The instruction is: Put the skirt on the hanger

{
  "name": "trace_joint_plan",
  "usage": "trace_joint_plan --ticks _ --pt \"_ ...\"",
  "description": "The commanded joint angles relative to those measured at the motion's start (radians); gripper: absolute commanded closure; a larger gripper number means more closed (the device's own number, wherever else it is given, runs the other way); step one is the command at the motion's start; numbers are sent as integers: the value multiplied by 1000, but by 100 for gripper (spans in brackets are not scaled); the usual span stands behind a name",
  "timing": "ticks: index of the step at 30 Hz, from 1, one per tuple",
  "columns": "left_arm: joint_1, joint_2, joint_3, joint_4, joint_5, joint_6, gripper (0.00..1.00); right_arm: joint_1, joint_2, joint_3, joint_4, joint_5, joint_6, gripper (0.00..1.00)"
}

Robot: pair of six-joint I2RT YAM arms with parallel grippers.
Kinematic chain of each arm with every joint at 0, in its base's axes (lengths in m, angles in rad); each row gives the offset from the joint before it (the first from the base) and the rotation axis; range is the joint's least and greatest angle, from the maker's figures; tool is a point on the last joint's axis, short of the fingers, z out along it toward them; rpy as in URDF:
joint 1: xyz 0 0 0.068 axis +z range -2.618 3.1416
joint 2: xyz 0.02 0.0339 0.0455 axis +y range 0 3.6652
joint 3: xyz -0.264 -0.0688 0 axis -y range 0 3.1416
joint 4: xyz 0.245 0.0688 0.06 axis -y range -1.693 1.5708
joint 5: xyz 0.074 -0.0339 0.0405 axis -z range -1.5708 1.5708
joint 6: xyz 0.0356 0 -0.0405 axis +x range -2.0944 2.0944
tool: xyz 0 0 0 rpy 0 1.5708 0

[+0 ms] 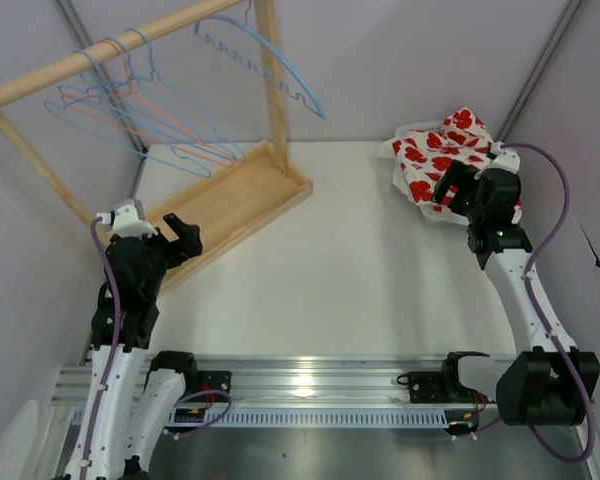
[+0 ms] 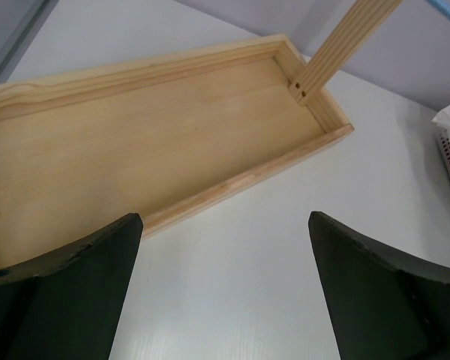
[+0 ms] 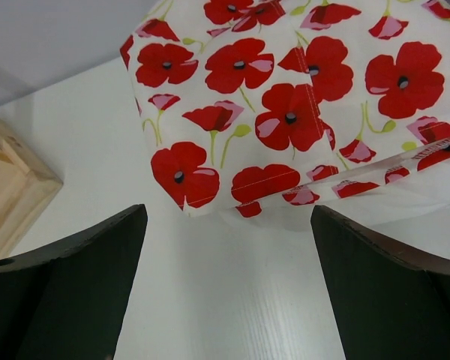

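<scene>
Far left, the wooden rack (image 1: 35, 160) stands at the back corner. A bunch of blue and pink hangers (image 1: 145, 120) dangles from its top bar (image 1: 80, 62), and one more blue hanger (image 1: 305, 90) hangs out past the upright post (image 1: 273, 80). Below them, the left gripper (image 1: 187, 236) hovers just beside the near edge of the rack's base tray (image 1: 250, 190), jaws spread wide and holding nothing. Its wrist camera looks between the dark fingers (image 2: 67, 300) at tray wood and white surface (image 1: 350, 270). Moving right, the skirt (image 1: 440, 150), white with red poppies, lies crumpled in and over a basket at the far right corner, well apart from the rack. The right gripper (image 1: 445, 192) sits right at its near edge, jaws wide apart, gripping nothing. From the wrist camera, the skirt's hem lies just ahead of the fingertips, not between them.
</scene>
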Motion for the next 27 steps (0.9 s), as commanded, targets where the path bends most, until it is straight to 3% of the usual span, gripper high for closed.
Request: trace_joint_plan --ticks 1,11,15,22,27 --pt "-4 1 11 -52 -12 40 1 49 47 69 60 8 -75 1" --pt "-4 -35 -32 -48 143 98 0 219 275 256 93 208 -181 1" --pt "-4 -32 -49 -20 191 104 1 221 454 439 1 252 -192 1" --pt "-2 -44 -54 -16 169 109 1 238 657 588 -44 340 -302 4" --pt "-4 -29 -55 -8 166 115 1 239 706 605 -58 342 -318 5"
